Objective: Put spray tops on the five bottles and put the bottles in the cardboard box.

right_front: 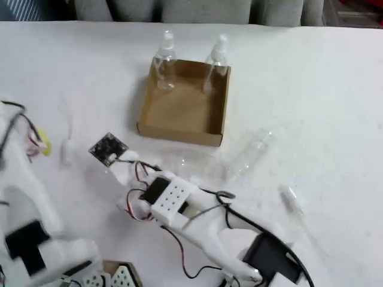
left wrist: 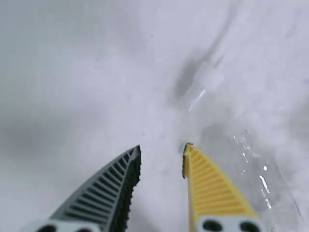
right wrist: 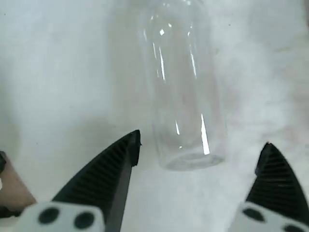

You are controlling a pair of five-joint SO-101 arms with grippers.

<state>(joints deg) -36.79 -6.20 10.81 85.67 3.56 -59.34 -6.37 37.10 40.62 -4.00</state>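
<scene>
At the near edge of the table (right_front: 323, 89) two white arms are seen, the left arm (right_front: 24, 203) at the near left and the right arm (right_front: 191, 215) stretched from the near right toward the middle. The right hand (right wrist: 202, 141) is held wide. Its two dark fingers (right wrist: 116, 164) are spread to either side of a clear bottle (right wrist: 183, 87) that is laid flat on the table. The bottle's flat base is turned toward the hand and lies about level with the fingertips, and neither finger is seen to touch it.

The left hand (left wrist: 161, 147) is parted to a moderate gap, with nothing between the grey finger (left wrist: 108, 188) and the yellow finger (left wrist: 212, 188). A second bottle (left wrist: 256, 169), clear and lying down, is found just beside the outer side of the yellow finger; whether it is touched cannot be told. Farther ahead of these fingertips a small spray top (left wrist: 205, 79), blurred, is laid on the table.

To the right, apart from the arms, a right spray top (right_front: 291, 197) is laid on its side. Farther off, a lying bottle (right_front: 248, 155) is stretched out near the box's near right corner, its neck pointed to the far right.

Beyond the middle of the table the cardboard box (right_front: 179, 133) is set, open at the top. In its far part a left capped bottle (right_front: 164, 66) and a right capped bottle (right_front: 215, 69) are stood upright, one in each far corner, each fitted with a spray top.
</scene>
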